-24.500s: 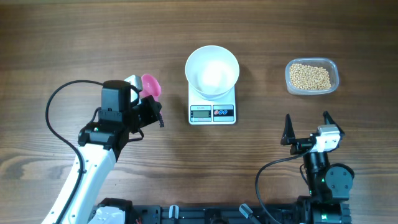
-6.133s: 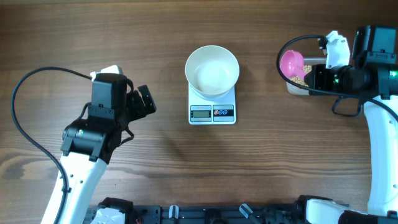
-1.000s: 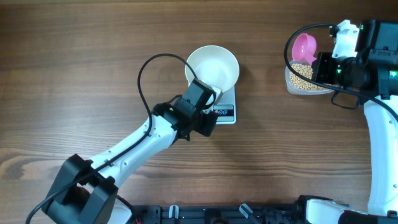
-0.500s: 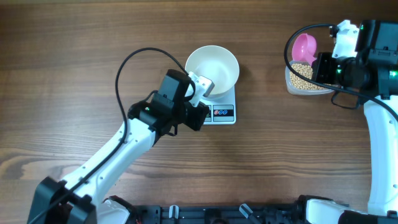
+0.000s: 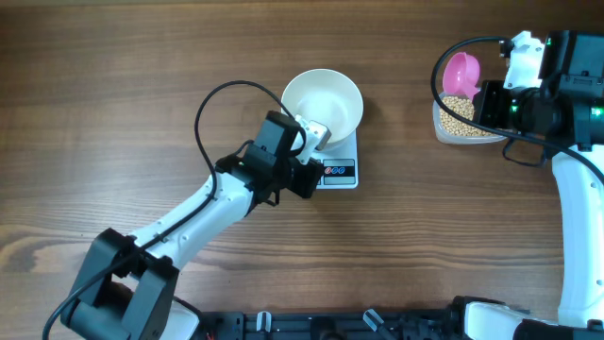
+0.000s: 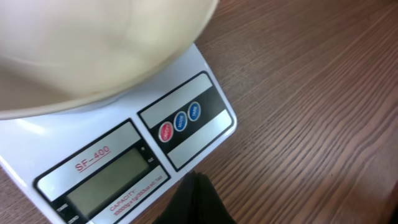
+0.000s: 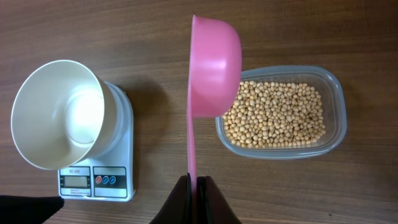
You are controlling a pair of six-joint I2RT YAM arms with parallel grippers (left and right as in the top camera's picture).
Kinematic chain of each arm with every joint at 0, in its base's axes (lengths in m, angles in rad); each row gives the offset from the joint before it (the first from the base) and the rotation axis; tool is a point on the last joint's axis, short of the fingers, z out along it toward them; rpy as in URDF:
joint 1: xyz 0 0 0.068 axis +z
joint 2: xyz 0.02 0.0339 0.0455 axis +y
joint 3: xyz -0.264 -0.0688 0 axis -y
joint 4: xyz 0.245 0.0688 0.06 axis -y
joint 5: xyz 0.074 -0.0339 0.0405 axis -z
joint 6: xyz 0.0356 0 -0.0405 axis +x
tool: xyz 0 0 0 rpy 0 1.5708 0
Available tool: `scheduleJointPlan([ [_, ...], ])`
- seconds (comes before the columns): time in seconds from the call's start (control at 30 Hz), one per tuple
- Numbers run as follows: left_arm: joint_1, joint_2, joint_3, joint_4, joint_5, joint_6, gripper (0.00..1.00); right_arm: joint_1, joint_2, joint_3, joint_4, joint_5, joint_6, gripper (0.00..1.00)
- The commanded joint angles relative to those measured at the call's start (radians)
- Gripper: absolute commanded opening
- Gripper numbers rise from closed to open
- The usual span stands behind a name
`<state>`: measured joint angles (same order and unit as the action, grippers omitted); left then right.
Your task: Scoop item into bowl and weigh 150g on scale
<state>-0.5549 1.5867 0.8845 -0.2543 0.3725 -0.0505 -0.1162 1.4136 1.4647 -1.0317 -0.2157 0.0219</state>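
Zero beans (image 5: 458, 109) in bowl (image 5: 323, 106), sat empty on scale (image 5: 338, 173), mid-frame. Pink scoop (image 5: 461, 71) clenched by right fingers (image 7: 184, 200) over tub (image 5: 438, 130), upper right. Left fingers (image 6: 198, 198) pinched shut, empty, at scale btns. Scooping, weighing not begun.

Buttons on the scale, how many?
3, in a row on the dark panel of the small white rectangular digital scale: one red button beside the grey display, then two blue buttons.

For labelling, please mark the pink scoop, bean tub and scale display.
pink scoop (image 7: 214, 62), right wrist view, outer cup wall.
bean tub (image 7: 336, 124), right wrist view, right rim.
scale display (image 6: 112, 185), left wrist view, screen middle.
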Motion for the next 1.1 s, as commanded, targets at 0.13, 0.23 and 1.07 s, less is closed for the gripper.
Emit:
scheduleJointPlan([
  [0.13, -0.074, 0.007, -0.008, 0.004, -0.145, -0.083, 0.04, -0.001, -0.013, -0.003, 0.000, 0.013, 0.008, 0.04],
  [0.23, -0.100, 0.008, -0.008, 0.005, -0.263, -0.176, 0.04, -0.001, -0.013, -0.003, 0.000, 0.013, 0.007, 0.04],
  [1.07, -0.117, 0.164, -0.008, 0.151, -0.244, -0.249, 0.04, -0.001, -0.013, -0.003, 0.006, 0.013, 0.003, 0.04],
])
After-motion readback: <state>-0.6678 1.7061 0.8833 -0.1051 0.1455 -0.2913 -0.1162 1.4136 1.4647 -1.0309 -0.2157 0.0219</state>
